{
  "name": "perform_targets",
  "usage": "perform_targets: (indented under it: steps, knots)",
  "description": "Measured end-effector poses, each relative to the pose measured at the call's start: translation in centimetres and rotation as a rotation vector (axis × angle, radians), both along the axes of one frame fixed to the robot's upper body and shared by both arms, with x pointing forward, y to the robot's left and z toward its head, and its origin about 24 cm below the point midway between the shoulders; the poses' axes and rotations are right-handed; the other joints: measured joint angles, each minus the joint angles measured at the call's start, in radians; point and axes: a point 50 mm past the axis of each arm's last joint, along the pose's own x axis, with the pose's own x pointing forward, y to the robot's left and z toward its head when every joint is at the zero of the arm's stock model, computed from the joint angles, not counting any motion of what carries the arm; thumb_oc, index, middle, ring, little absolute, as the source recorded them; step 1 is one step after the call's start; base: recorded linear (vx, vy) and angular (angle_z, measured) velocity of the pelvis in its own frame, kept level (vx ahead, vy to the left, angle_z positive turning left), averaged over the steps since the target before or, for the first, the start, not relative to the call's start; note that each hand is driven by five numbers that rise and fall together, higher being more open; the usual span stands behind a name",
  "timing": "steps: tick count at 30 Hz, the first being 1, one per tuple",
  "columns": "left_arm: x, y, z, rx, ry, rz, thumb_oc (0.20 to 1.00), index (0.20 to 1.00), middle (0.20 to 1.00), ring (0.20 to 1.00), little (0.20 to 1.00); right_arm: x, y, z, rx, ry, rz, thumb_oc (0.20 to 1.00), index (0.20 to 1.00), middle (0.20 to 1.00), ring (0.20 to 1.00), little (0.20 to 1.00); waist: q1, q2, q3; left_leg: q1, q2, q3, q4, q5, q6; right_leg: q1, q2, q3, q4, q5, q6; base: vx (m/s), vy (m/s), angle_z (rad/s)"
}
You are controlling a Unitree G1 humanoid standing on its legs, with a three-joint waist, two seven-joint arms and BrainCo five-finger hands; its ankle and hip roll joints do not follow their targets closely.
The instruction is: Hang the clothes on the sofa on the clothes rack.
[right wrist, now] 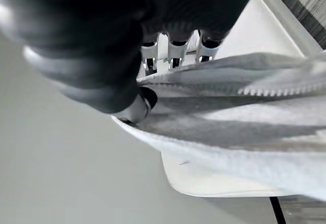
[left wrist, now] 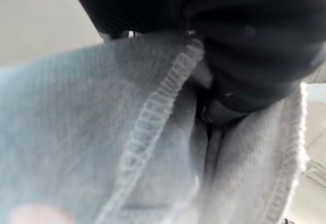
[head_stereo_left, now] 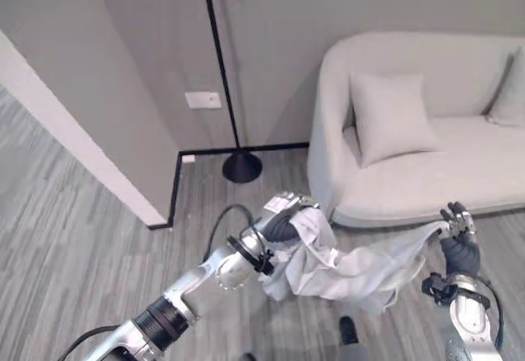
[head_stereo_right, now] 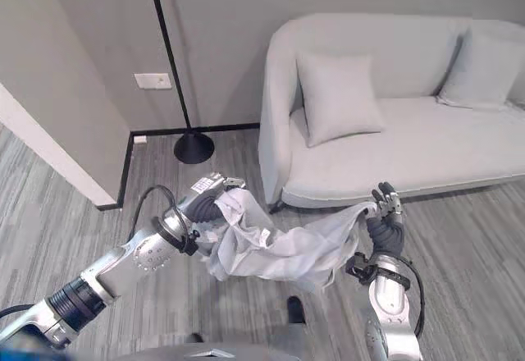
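In front of the pale rounded fabric sofa [head_stereo_right: 426, 143], off its seat and over the grey wood-grain floor [head_stereo_right: 74, 230], hangs the thing to be hung: a light grey knitted garment with stitched hems [head_stereo_right: 283, 250]. It is strung between the two hands like a slack hammock, its long axis running roughly along the sofa's front edge, sagging in the middle and bunched thickest at the end away from the sofa.

The left hand [head_stereo_left: 283, 223] holds that bunched end, out past the sofa's rounded arm and on the side toward the black pole with a round black base [head_stereo_left: 241, 166] that stands against the wall. That pole looks like the rack; its top is out of sight, so I cannot say where the hooks sit. Of the two, the left hand is plainly the nearer to the pole, so I judge the coming lift will lead from that side.

The right hand [head_stereo_right: 385, 213] is close to the sofa's front edge, raised, with the garment's other end pinched between thumb and fingers [right wrist: 173, 48]; its own wrist view shows the hem pressed under the dark thumb tip. In the left wrist view, cloth wraps right up against the dark ribbed cover; from the head views the fingers appear curled into the bunch.

Two pale square cushions [head_stereo_right: 338, 98] rest on the sofa seat, well clear of the cloth.
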Motion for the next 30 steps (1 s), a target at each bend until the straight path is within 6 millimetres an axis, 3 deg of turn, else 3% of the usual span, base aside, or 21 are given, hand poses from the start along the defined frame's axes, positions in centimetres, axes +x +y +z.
perform_targets:
  steps: [1,2,3,4,5,6,7,10,15,22,23,24,30]
  knots:
    - [0.2,0.6,-0.5,-0.037,0.039,0.052,0.2,0.2,0.2,0.2,0.2,0.2,0.9,-0.9,0.024,0.038,0.095,0.2,0.2,0.2,0.2,0.2,0.025,-0.018,0.036,0.051,0.006,0.014,0.018,0.021,-0.005,0.046,0.019,-0.019,-0.001,-0.002,0.003,-0.06,-0.029,-0.57]
    - [0.7,2.7,-2.0,-0.111,0.135,0.207,0.2,0.2,0.2,0.2,0.2,0.4,2.6,-3.0,0.021,0.152,0.249,0.2,0.2,0.2,0.2,0.2,0.06,-0.05,0.065,0.126,0.029,0.025,0.059,0.016,-0.012,0.126,0.039,-0.053,-0.019,-0.001,-0.003,-0.09,-0.037,-0.87]
    - [-0.4,5.4,-5.5,-0.158,0.298,0.396,0.2,0.2,0.2,0.2,0.2,-2.0,5.8,-6.2,0.07,0.308,0.434,0.2,0.2,0.2,0.2,0.2,0.132,-0.067,0.071,0.208,0.087,0.022,0.13,-0.026,-0.052,0.246,0.097,-0.081,-0.04,-0.033,-0.037,-0.13,-0.078,-0.68]
    - [-0.9,6.0,-6.0,-0.144,0.317,0.419,0.2,0.2,0.2,0.2,0.2,-3.0,6.5,-6.8,0.093,0.34,0.464,0.2,0.2,0.2,0.2,0.2,0.152,-0.07,0.068,0.218,0.108,0.016,0.142,-0.058,-0.063,0.266,0.113,-0.098,-0.033,-0.075,-0.045,-0.18,-0.098,-0.23]
    - [-1.3,6.6,-6.2,-0.128,0.321,0.428,0.2,0.2,0.2,0.2,0.2,-3.7,6.9,-7.3,0.113,0.363,0.479,0.2,0.2,0.2,0.2,0.2,0.167,-0.085,0.063,0.219,0.117,0.01,0.145,-0.098,-0.095,0.264,0.118,-0.105,-0.021,-0.142,-0.044,-0.2,-0.108,0.11]
    - [-1.5,7.2,-6.8,-0.104,0.344,0.451,0.2,0.2,0.2,0.2,0.2,-4.3,7.4,-8.4,0.148,0.404,0.472,0.2,0.2,0.2,0.2,0.2,0.187,-0.122,0.065,0.215,0.115,0.01,0.166,-0.089,-0.104,0.264,0.113,-0.114,-0.022,-0.196,-0.057,-0.08,-0.031,0.18]
    - [-2.3,8.1,-8.4,-0.078,0.428,0.499,0.2,0.2,0.2,0.2,0.2,-4.5,7.3,-9.6,0.208,0.45,0.42,0.2,0.2,0.2,0.2,0.2,0.183,-0.119,0.066,0.192,0.155,-0.011,0.18,-0.077,-0.117,0.267,0.154,-0.111,-0.019,-0.196,-0.068,-0.04,-0.023,0.14]
    - [-4.0,6.8,-10.2,-0.058,0.525,0.457,0.2,0.2,0.2,0.2,0.2,-5.4,5.8,-9.8,0.219,0.475,0.359,0.2,0.2,0.2,0.2,0.2,0.167,-0.097,0.08,0.195,0.195,-0.036,0.154,-0.055,-0.142,0.285,0.199,-0.132,-0.039,-0.197,-0.09,-0.03,-0.031,0.15]
    - [-3.9,6.5,-10.1,-0.088,0.521,0.467,0.2,0.2,0.2,0.2,0.2,-5.3,4.2,-9.2,0.162,0.477,0.354,0.2,0.2,0.2,0.2,0.2,0.153,-0.082,0.092,0.185,0.222,-0.108,0.154,-0.046,-0.15,0.3,0.237,-0.146,-0.042,-0.197,-0.107,0.0,-0.02,0.11]
    - [-3.0,6.5,-9.3,-0.108,0.457,0.494,0.2,0.2,0.2,0.2,0.2,-4.2,3.4,-8.0,0.126,0.407,0.326,0.2,0.2,0.2,0.2,0.2,0.153,-0.048,0.118,0.099,0.23,-0.197,0.258,-0.072,-0.162,0.29,0.237,-0.152,-0.027,-0.201,-0.128,0.04,0.038,0.19]
    - [-2.5,6.4,-8.9,-0.113,0.437,0.491,0.2,0.2,0.2,0.2,0.2,-4.1,3.3,-7.9,0.121,0.401,0.324,0.263,0.263,0.263,0.263,0.263,0.154,-0.046,0.122,0.082,0.225,-0.203,0.266,-0.073,-0.161,0.279,0.235,-0.153,-0.025,-0.201,-0.128,0.2,0.165,0.24]
    - [-2.2,6.4,-8.7,-0.117,0.423,0.494,0.2,0.2,0.2,0.2,0.2,-3.8,3.3,-7.7,0.117,0.394,0.326,1.0,1.0,1.0,1.0,1.0,0.155,-0.05,0.126,0.087,0.217,-0.205,0.259,-0.069,-0.156,0.279,0.236,-0.152,-0.023,-0.2,-0.129,0.23,0.197,0.21]
    - [-0.1,5.9,-6.3,-0.119,0.279,0.478,0.2,0.2,0.2,0.2,0.2,-2.4,2.5,-8.2,-0.123,0.468,0.215,1.0,1.0,1.0,1.0,1.0,0.163,-0.044,0.155,0.037,0.165,-0.22,0.241,-0.054,-0.134,0.248,0.176,-0.144,-0.04,-0.205,-0.122,0.24,0.171,0.16]
